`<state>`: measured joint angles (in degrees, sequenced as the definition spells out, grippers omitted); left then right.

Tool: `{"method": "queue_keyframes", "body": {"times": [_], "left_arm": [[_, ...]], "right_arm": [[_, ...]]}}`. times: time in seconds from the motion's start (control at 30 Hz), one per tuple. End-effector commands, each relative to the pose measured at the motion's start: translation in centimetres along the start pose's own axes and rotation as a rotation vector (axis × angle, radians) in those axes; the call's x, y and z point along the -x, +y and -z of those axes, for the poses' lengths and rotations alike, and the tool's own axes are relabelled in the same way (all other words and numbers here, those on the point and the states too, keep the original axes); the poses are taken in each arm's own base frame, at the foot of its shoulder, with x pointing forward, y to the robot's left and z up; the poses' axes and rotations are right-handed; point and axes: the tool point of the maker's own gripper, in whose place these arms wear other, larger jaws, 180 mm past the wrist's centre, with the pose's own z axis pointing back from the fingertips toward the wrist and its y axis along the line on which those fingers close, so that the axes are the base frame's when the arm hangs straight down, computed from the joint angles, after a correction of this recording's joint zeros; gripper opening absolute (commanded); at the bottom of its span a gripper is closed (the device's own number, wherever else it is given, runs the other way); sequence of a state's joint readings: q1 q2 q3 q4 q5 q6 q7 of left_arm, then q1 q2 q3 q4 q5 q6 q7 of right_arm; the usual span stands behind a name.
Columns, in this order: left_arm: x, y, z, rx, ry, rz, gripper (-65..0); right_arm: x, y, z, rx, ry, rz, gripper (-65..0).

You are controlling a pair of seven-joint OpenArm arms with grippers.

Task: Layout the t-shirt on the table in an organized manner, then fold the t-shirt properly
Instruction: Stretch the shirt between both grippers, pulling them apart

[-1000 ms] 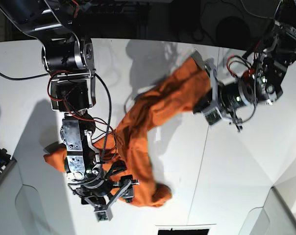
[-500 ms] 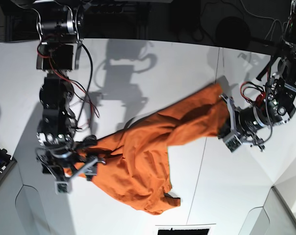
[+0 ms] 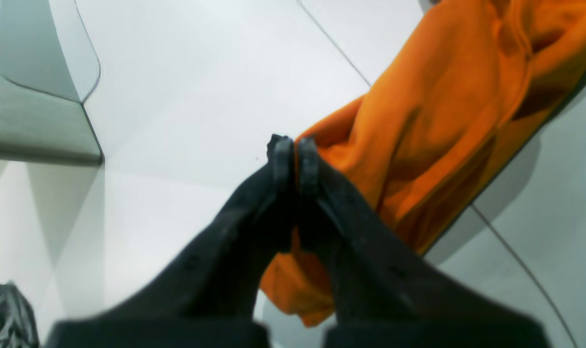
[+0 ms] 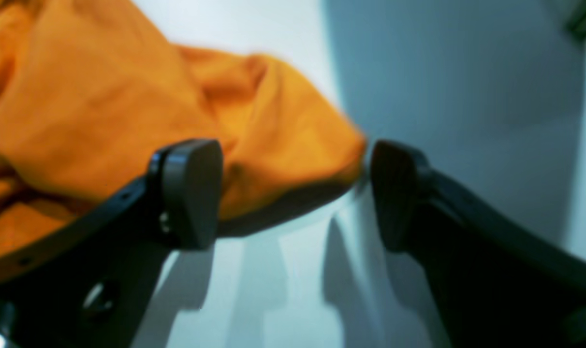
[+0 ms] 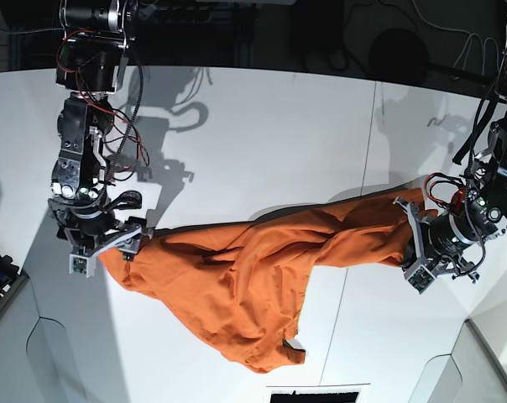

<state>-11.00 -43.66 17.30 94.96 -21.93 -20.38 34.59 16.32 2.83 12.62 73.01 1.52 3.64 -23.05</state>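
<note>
The left claw (image 5: 413, 243) is clamped on one end of the t-shirt (image 5: 253, 277); in its wrist view the two black tips press together with orange cloth running out from between them. Half a second ago this claw held its end nearer the middle of the surface (image 5: 262, 143); it now sits close to the surface's right edge in the base view, having pulled outward.

The right claw (image 5: 102, 252) stands with its pads wide apart. In its own wrist view a bunched orange corner lies between and just behind the pads, and nothing there shows the cloth being pinched. In the base view the claw sits at the shirt's other end, near the surface's left edge. A second ago it was higher and buried in a heap of cloth; it has since swung out and down.

Between the two claws the shirt has gone from a crumpled pile to a long twisted band stretched across the middle of the surface, with a loose flap sagging toward the near edge. Judged from this, the spreading step is under way but unfinished: the garment is drawn out, not flat, and folding cannot start until sleeves and hem are laid out.
</note>
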Motion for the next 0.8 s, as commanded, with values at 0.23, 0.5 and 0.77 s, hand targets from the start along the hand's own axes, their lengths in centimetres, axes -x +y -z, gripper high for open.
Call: {"method": "queue_keyframes", "body": {"times": [0.23, 0.5, 0.77], "left_arm": [[-1.2, 1.6, -0.5, -0.039, -0.029, 0.012, -65.0], [-1.2, 1.6, -0.5, -0.039, -0.029, 0.013, -65.0], [-1.7, 6.0, -2.2, -0.140, -0.053, -0.064, -65.0]], "right_arm": [[-0.5, 0.1, 0.7, -0.004, -0.022, 0.003, -31.2], [-2.5, 0.9, 0.9, -0.042, -0.057, -0.041, -65.0], [-8.2, -0.1, -2.9, 0.021, -0.204, -0.094, -65.0]]}}
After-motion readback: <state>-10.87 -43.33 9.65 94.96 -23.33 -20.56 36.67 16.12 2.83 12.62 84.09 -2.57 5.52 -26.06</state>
